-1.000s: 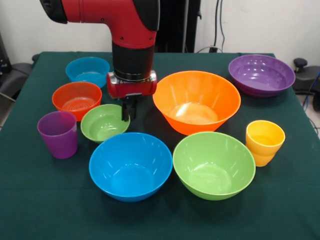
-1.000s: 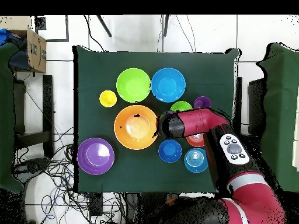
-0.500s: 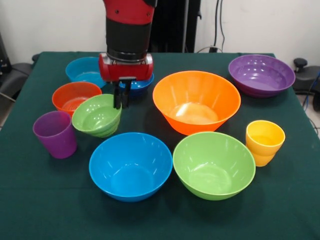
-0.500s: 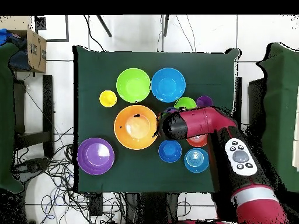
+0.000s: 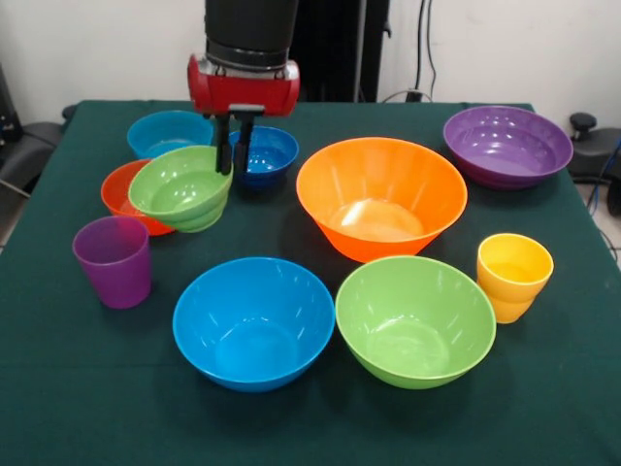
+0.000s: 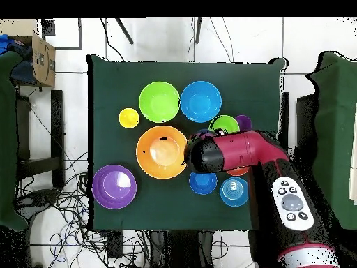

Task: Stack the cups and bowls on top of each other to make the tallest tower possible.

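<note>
So my hand (image 5: 233,146) is pinching the small green bowl's (image 5: 180,187) glossy rim, tilted, lifted above the counter (image 5: 87,388), over the red-orange bowl (image 5: 118,194), purple cup (image 5: 114,260) nearby.

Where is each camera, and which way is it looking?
Front view: sits across the table from the robot, looking over the bowls toward it; the arm's black and red end and its gripper, pinching the rim of the small green bowl lifted off the table, show at the top.
Overhead view: hangs above the table, looking straight down; the red arm reaches in from the bottom right, hiding the gripper.
Both show the large orange bowl and yellow cup.
</note>
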Robot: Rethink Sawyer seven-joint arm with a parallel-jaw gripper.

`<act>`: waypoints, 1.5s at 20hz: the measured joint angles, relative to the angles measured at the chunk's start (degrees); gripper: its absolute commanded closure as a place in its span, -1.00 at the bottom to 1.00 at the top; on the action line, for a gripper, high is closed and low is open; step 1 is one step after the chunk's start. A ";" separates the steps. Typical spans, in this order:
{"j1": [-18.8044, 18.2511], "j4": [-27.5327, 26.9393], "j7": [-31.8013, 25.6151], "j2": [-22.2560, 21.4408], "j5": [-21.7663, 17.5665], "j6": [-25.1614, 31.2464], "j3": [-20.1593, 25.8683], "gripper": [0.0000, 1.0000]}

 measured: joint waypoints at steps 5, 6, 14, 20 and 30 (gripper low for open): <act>0.61 2.28 0.00 -2.76 1.19 0.20 -0.50 1.00; 0.77 2.71 0.00 -3.24 1.31 0.19 -0.64 1.00; 4.04 7.58 0.00 -7.20 3.17 0.19 -3.68 1.00; 7.94 10.21 0.21 -8.50 3.26 0.19 -7.39 1.00; 14.84 12.12 4.60 -8.45 3.28 0.18 -13.92 1.00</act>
